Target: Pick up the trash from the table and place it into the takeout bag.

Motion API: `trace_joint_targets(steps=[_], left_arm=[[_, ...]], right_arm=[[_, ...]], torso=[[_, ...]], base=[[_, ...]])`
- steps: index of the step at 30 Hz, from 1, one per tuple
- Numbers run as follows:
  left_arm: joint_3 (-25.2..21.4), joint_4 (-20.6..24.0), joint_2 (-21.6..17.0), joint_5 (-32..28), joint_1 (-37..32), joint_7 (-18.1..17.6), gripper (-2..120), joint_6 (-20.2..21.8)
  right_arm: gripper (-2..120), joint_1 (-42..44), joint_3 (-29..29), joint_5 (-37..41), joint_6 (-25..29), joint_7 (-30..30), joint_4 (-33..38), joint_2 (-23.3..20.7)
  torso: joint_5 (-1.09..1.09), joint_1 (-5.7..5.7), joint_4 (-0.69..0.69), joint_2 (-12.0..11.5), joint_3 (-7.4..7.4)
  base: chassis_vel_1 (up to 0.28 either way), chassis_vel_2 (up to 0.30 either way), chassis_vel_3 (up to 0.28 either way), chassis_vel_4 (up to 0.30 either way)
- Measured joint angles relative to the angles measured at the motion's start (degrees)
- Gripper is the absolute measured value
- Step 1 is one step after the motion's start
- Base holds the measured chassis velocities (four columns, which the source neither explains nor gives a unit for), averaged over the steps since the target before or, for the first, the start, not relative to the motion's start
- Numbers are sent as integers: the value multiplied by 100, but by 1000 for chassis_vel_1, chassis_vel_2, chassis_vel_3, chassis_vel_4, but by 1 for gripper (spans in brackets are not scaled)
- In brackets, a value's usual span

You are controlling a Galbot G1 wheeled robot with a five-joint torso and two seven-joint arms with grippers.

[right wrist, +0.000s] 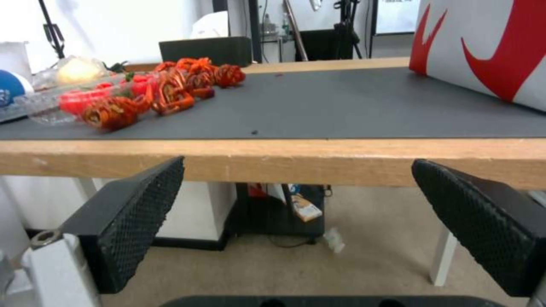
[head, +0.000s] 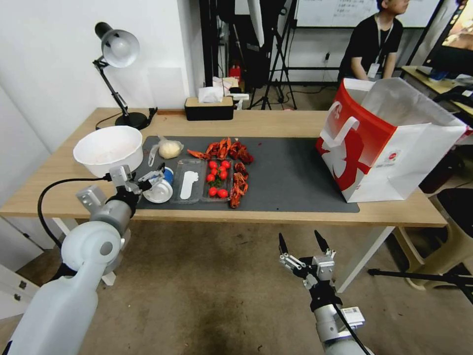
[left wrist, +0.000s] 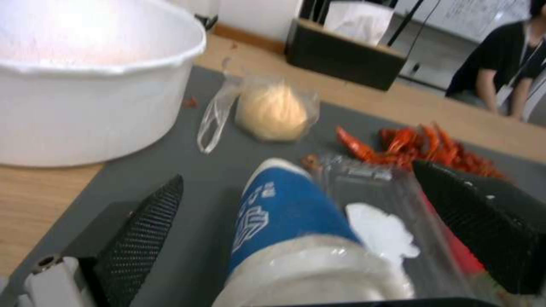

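Blue white-lidded cup (left wrist: 284, 221) half-hidden between left gripper (head: 148, 181) fingers

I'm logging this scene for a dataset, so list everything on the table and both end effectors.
White bowl: 1, on the table's left end.
Clear bag with pale yellow lump: 1, on the grey mat, beside the bowl.
Blue cup: 1, white lid, lying on its side at the mat's left edge.
Clear trays: 2, one holding red tomatoes.
Crayfish shells: red-orange pile, mid-mat.
Takeout bag: 1, red and white, right end.
Desk lamp, tissue box: black, back edge.
Left end effector: open around the blue cup.
Right end effector: open, below the table's front edge.
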State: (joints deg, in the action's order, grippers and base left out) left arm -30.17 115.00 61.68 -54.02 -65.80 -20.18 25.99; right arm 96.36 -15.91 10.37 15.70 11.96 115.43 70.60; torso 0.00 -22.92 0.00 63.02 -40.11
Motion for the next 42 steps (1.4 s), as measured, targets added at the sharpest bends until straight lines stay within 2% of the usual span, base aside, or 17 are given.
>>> trace_joint_targets(steps=[8, 21, 31, 37, 41, 42], left_arm=[[32, -74, 55, 218, -24, -17, 100, 203], [77, -232, 170, -207, -86, -23, 100, 304], [77, -245, 194, -271, -87, -48, 100, 368], [71, -251, 201, -494, -91, -150, 81, 413], [69, -267, 198, -557, -82, -185, 77, 411], [69, -311, 193, -648, -45, -234, 70, 382]], right_arm=[[100, 5, -18, -52, 2, 24, -77, -29], [100, 9, -27, -92, 26, 50, -122, -95], [100, -19, -27, -89, 27, 61, -132, -109], [100, -51, -19, -81, 27, 79, -183, -106], [100, -53, -14, -80, 27, 84, -196, -103], [100, -55, -8, -80, 29, 88, -218, -98]], torso=[[1, 0, 0, 0, 0], [0, 0, 0, 0, 0], [1, 0, 0, 0, 0], [1, 0, 0, 1, 0], [1, 0, 0, 1, 0], [1, 2, 0, 1, 0]], base=[[0, 0, 0, 0], [0, 0, 0, 0], [0, 0, 0, 0], [0, 0, 0, 0], [0, 0, 0, 0], [0, 0, 0, 0]])
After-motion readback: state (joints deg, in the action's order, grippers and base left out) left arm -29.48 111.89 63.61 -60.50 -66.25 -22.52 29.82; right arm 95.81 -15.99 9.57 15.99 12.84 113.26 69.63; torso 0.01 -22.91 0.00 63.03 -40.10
